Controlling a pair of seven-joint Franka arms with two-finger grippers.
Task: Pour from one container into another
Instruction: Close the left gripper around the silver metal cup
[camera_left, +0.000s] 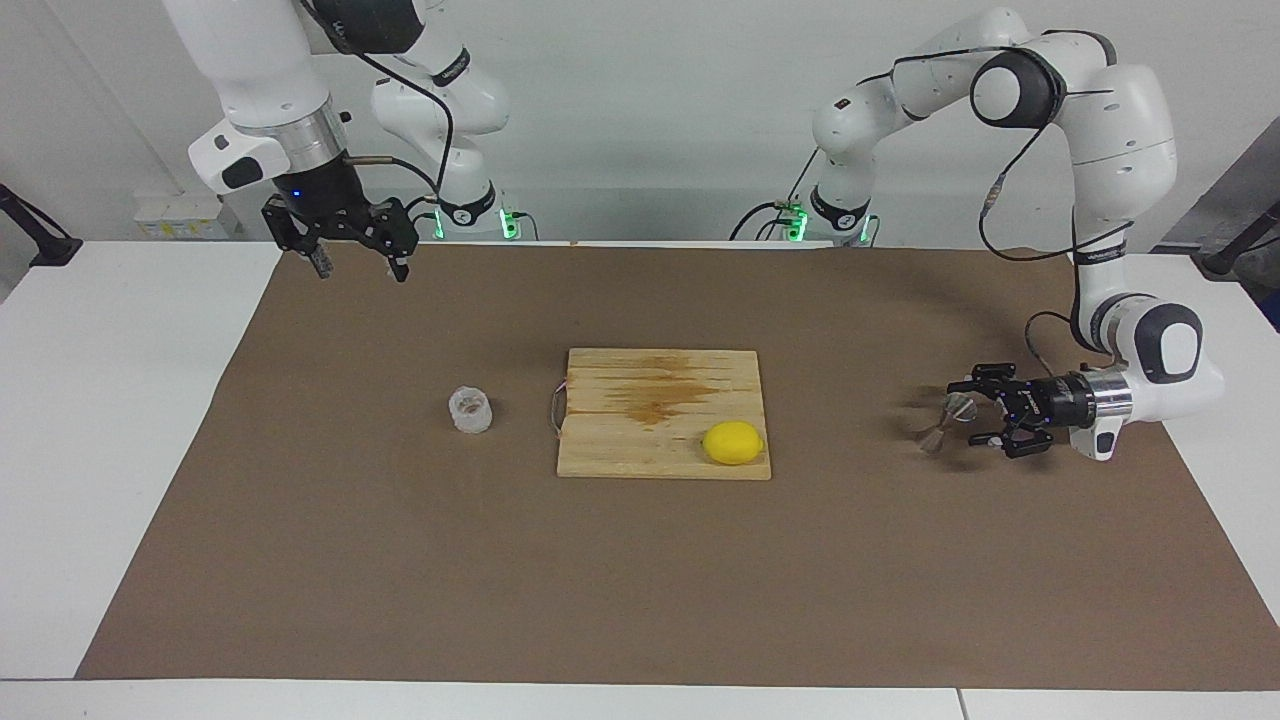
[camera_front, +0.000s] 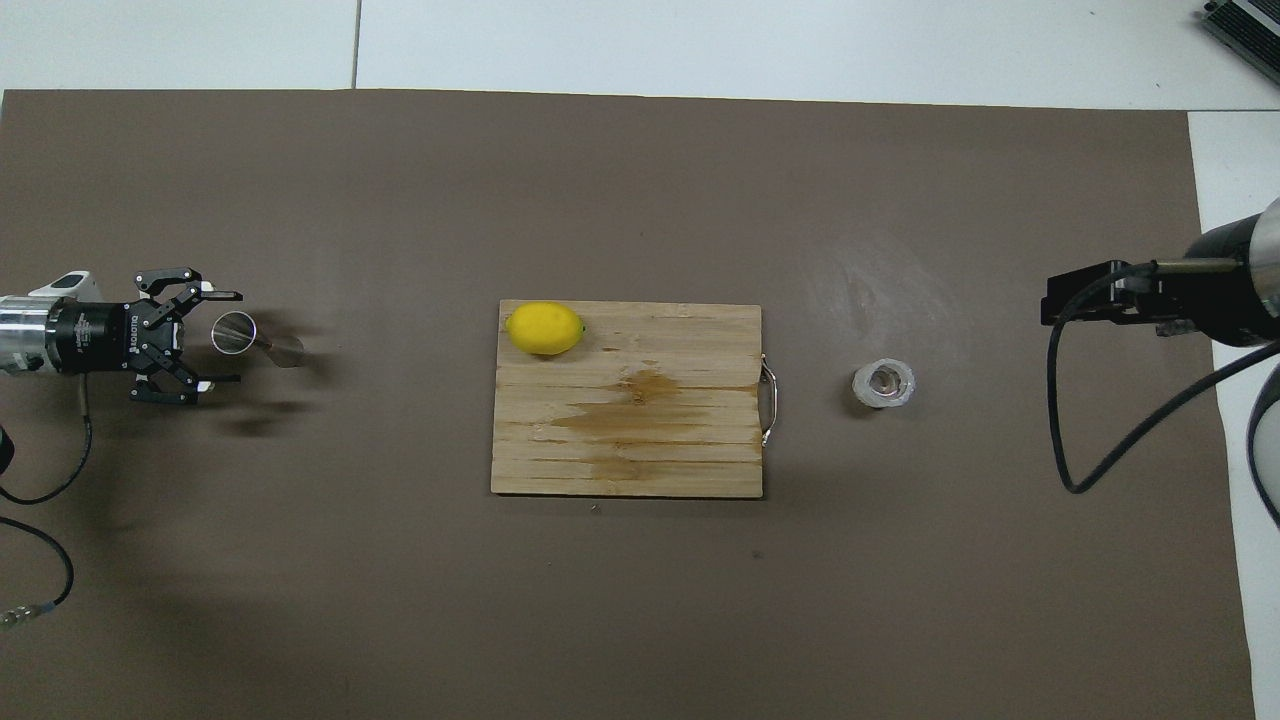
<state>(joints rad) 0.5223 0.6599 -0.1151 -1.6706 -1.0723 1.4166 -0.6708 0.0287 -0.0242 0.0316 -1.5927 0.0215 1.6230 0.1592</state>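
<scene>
- Reaching sideways low over the mat, left gripper (camera_left: 975, 412) sits at the jigger (camera_left: 945, 421), fingers spread wide either side of its upper cone, holding nothing; contact not evident.
- Jigger stands tilted-looking on the brown mat (camera_left: 400, 560) at the left arm's end of the table, roughly 3 o'clock from the cutting board (camera_left: 640, 440) in the facing view, well apart from it.
- Glass cup (camera_left: 470, 410) stands upright at 9 o'clock from the board in that view, just beside the board's wire handle, untouched.
- Right gripper (camera_left: 358, 262) hangs in the air over the mat's edge at the robots' end, fingers open and empty; that arm waits.
- Lemon (camera_left: 732, 442) rests on the board's corner, away from the robots.
- Step in hand, as I judge it: approach to grasp the jigger; no pour begun.
- Next move likely calls for centring the fingers on the narrow waist, then closing gently. A glancing touch could tip the light jigger.
</scene>
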